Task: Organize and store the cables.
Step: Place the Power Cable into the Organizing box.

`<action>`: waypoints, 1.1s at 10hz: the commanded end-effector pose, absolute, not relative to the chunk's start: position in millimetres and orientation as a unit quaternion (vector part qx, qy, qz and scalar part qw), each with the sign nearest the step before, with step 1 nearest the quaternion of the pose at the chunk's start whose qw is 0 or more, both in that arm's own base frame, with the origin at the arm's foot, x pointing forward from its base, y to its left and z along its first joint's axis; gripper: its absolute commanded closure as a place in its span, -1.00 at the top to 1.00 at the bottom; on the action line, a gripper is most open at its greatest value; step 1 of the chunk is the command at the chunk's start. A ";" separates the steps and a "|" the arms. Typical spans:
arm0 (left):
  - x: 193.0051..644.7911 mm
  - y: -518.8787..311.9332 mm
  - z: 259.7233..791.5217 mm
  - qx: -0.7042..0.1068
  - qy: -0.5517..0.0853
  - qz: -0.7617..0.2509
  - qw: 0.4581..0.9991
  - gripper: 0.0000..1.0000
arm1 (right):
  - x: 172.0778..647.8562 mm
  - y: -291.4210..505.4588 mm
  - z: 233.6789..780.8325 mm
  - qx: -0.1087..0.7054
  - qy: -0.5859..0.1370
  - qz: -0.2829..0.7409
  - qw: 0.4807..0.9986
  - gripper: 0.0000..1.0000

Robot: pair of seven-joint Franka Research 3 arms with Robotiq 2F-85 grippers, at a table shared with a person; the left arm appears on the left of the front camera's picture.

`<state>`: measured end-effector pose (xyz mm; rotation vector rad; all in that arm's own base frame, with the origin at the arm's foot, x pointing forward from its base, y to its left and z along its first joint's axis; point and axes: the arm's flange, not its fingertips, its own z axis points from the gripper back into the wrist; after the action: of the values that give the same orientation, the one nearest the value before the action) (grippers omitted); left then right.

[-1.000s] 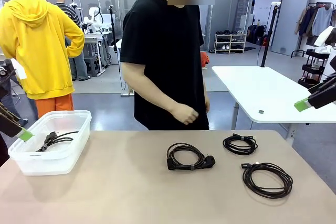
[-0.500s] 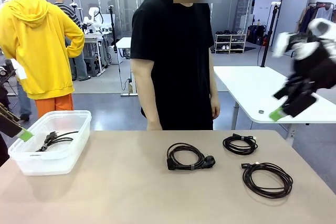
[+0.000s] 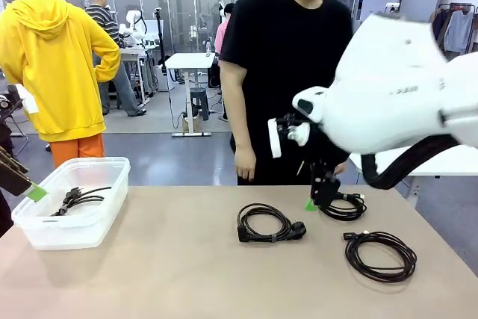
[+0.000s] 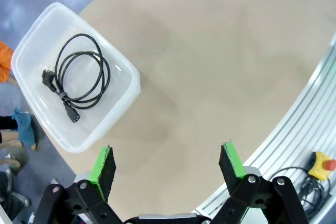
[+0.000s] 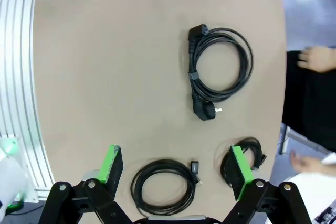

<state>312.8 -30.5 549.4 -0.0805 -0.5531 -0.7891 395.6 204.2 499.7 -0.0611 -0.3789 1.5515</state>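
Front view, from the left edge: we see the left claw [image 3: 28, 190] with one green pad showing, hanging just beside the outer wall of a clear plastic bin [image 3: 45, 233]. In the left wrist view its jaws stand wide with nothing between them, above bare table [image 3: 149, 274] next to the bin. One cable [image 3: 81, 198] lies coiled on the bin's floor, bound by a small tie, both plug ends inside the walls.

Moving right, the tan table is bare up to the middle, where a second cable [image 3: 267, 225] lies in a round coil with its plug at the right side. Behind it a person in a black shirt stands at the far edge, one hand [image 3: 245, 163] hanging down above the tabletop.

Just right of the middle coil is the right claw [image 3: 317, 198], pointing down from a blurred white arm that reaches across from the right. Its green tip is at the left rim of a third, smaller cable [image 3: 343, 208] near the far edge; we cannot tell whether it touches. In the right wrist view the jaws are spread wide and empty, well above the table, with one finger [image 5: 237, 167] covering part of that small coil.

Farthest right, nearer us, a fourth cable [image 3: 381, 257] lies flat in a wider loop, apart from the others.
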 end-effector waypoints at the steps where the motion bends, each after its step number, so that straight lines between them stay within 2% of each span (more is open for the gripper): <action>1: 313.8 -32.3 549.1 -0.034 -0.265 -0.374 0.888 1.00 | 404.3 202.5 478.6 -0.027 -0.166 0.710 0.684 1.00; 6: 313.8 -32.3 549.1 -0.034 -0.265 -0.374 0.888 1.00 | 400.9 208.9 482.9 -0.028 -0.161 0.704 0.691 1.00; 8: 313.8 -32.3 549.1 -0.034 -0.265 -0.374 0.888 1.00 | 414.3 216.4 465.6 -0.040 -0.144 0.690 0.708 1.00; 11: 313.8 -32.3 549.1 -0.034 -0.265 -0.374 0.888 1.00 | 404.0 199.5 453.9 -0.018 -0.165 0.700 0.695 1.00</action>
<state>312.8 -30.6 549.4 -0.0806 -0.5530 -0.7893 408.5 205.7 457.4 -0.0573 -0.3386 1.5461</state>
